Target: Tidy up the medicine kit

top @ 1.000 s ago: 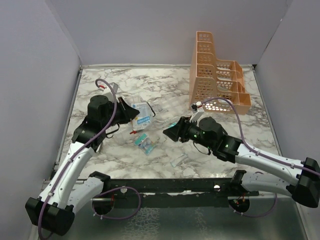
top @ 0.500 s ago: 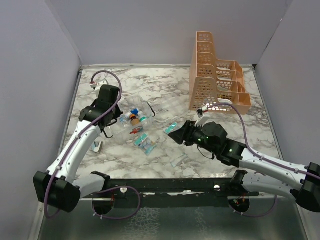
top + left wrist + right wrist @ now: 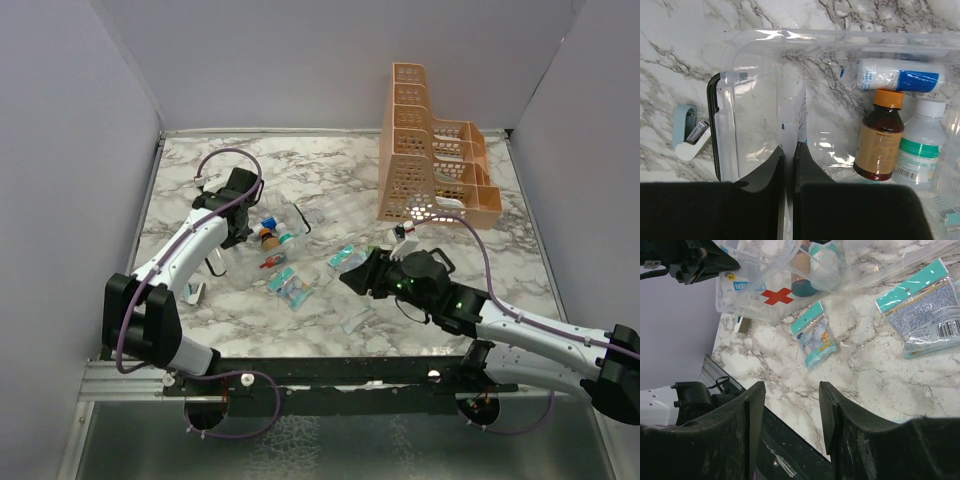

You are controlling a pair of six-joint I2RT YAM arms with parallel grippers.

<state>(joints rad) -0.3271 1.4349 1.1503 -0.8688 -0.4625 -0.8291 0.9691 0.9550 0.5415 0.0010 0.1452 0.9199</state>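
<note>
The medicine kit point(image 3: 272, 236) is a clear plastic box with a black handle, lying open on the marble. In the left wrist view the medicine kit point(image 3: 747, 50) holds a brown bottle with an orange cap point(image 3: 880, 142), a white bottle with a green label point(image 3: 917, 152) and a white-and-blue roll point(image 3: 900, 80). My left gripper point(image 3: 788, 148) is shut on a thin white packet point(image 3: 792, 117), held edge-on over the box's bare half. My right gripper point(image 3: 791, 385) is open over bare marble, nothing between its fingers. It hangs near a small teal packet point(image 3: 815, 335).
A tall orange tiered rack point(image 3: 430, 160) stands at the back right. Teal packets point(image 3: 291, 286) point(image 3: 343, 257) and a clear packet point(image 3: 355, 321) lie in the middle of the table. A small blue-and-white item point(image 3: 690, 135) lies left of the kit's handle.
My left arm has swung down and to the left, uncovering the kit's bottles, with its gripper still shut. My right gripper has shifted slightly right and stayed open.
</note>
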